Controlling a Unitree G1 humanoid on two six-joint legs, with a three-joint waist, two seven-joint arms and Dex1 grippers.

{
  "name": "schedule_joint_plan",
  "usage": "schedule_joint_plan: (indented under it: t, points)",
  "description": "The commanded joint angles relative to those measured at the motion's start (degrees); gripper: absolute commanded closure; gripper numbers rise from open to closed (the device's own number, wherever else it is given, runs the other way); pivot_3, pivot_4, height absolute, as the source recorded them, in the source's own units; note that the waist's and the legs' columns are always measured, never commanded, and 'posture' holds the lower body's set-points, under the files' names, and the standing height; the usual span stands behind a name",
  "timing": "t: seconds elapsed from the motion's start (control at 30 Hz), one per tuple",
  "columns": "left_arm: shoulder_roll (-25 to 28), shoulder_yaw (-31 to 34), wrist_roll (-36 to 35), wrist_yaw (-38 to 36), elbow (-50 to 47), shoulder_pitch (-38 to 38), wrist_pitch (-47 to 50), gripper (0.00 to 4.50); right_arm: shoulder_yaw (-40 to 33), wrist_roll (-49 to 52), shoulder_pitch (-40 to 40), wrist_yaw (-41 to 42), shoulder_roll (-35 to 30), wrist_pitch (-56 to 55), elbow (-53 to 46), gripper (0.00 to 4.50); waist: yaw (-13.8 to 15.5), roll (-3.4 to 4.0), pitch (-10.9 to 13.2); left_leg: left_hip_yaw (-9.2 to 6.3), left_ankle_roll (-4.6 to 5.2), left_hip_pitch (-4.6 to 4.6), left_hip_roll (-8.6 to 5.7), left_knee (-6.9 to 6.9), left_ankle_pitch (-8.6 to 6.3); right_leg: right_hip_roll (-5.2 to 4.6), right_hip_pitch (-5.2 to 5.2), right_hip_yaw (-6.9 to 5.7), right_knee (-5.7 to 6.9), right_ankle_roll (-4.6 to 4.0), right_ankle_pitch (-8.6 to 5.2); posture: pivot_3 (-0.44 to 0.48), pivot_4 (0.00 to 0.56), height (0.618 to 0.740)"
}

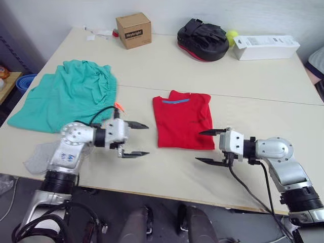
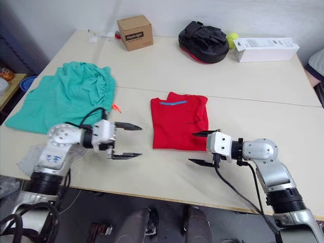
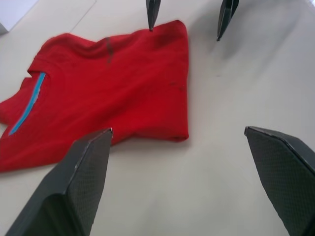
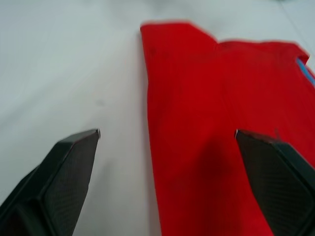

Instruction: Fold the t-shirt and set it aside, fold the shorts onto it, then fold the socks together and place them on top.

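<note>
Beige table (image 1: 167,71), both grippers' fingers wide, empty

Shorts (image 1: 66,93) left of t-shirt (image 1: 182,120) (both on table (image 1: 243,81)).

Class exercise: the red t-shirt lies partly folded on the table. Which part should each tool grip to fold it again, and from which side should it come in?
Probably the hem corners nearest the robot. The t-shirt lies flat, collar away, its near edge between the open left tool and open right tool. Each could come in low from its own side, pinch a corner and carry it toward the collar.
</note>
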Motion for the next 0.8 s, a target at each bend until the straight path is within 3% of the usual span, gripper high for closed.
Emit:
schedule_joint_plan:
  t: [0.03, 0.13, 0.23, 0.33, 0.43, 0.6, 0.67, 0.8]
  points:
    - [-2.7, -3.8, 6.6, 5.5, 1.6, -2.7, -3.2, 0.0, 0.2, -2.4, -2.2, -0.8, 0.0, -6.6, 3.7, 0.04, 0.1, 0.0, 0.0, 0.0, 0.0, -0.02, 0.0, 0.02, 0.0, 0.01, -0.01, -0.01, 0.0, 0.0, 0.0, 0.0, 0.15, 0.74]
    - [-6.0, -6.4, 10.7, 9.9, 5.7, -5.4, -3.4, 0.0, 0.7, -3.2, -2.9, -1.1, 0.1, -8.1, 6.3, 0.04, 0.0, 0.0, 0.0, -0.01, 0.01, -0.03, 0.02, 0.03, 0.01, 0.05, -0.01, -0.04, 0.02, 0.0, 0.0, 0.0, 0.15, 0.74]
    - [-6.8, -8.2, 14.8, 12.9, 9.4, -7.4, -3.7, 0.4, 1.1, -3.9, -3.4, -1.1, 0.1, -9.7, 8.0, 0.61, -0.1, 0.0, 0.0, 0.01, 0.03, -0.02, 0.03, 0.06, 0.02, 0.06, 0.0, -0.05, 0.04, 0.0, 0.0, 0.0, 0.15, 0.74]
    - [-7.5, -8.9, 16.6, 15.3, 11.7, -8.6, -2.5, 1.26, 1.3, -4.4, -3.4, -1.3, 0.2, -11.3, 9.7, 1.66, -0.1, -0.01, 0.0, 0.0, 0.03, 0.06, 0.04, 0.07, 0.02, 0.06, 0.08, -0.05, 0.06, 0.0, 0.0, 0.0, 0.15, 0.74]
    - [-7.3, -9.9, 16.0, 13.3, 10.8, -7.7, -0.6, 2.19, 1.5, -4.5, -3.1, -1.3, 0.2, -12.3, 10.5, 2.72, -0.1, -0.01, 0.0, 0.0, 0.03, 0.19, 0.04, 0.09, 0.02, 0.03, 0.19, -0.02, 0.07, 0.0, 0.0, 0.0, 0.15, 0.74]
    - [-3.5, -10.4, 11.1, 4.8, 1.9, -2.8, 3.7, 3.78, 2.3, -3.1, 0.1, 0.5, -0.8, -12.7, 8.9, 4.46, -0.5, -0.01, 0.0, 0.01, 0.0, 0.33, 0.06, 0.03, 0.0, 0.02, 0.26, 0.04, 0.07, 0.0, 0.0, 0.0, 0.15, 0.74]
    - [-1.8, -9.9, 8.8, 2.5, -2.4, -0.6, 5.7, 4.42, 2.3, -1.7, 1.9, 1.7, -1.7, -11.9, 6.8, 4.5, -0.7, 0.0, 0.0, 0.01, -0.06, 0.44, 0.08, -0.04, -0.03, 0.03, 0.31, 0.06, 0.06, -0.05, -0.03, 0.0, 0.15, 0.74]
    - [3.0, -8.7, 4.5, -2.1, -11.3, 3.9, 6.7, 4.48, 1.8, 2.0, 7.8, 4.2, -4.5, -8.2, -2.0, 4.5, -0.9, 0.0, 0.0, 0.0, -0.07, 0.48, 0.09, -0.11, -0.06, 0.03, 0.34, 0.08, 0.01, -0.09, -0.05, 0.0, 0.15, 0.74]
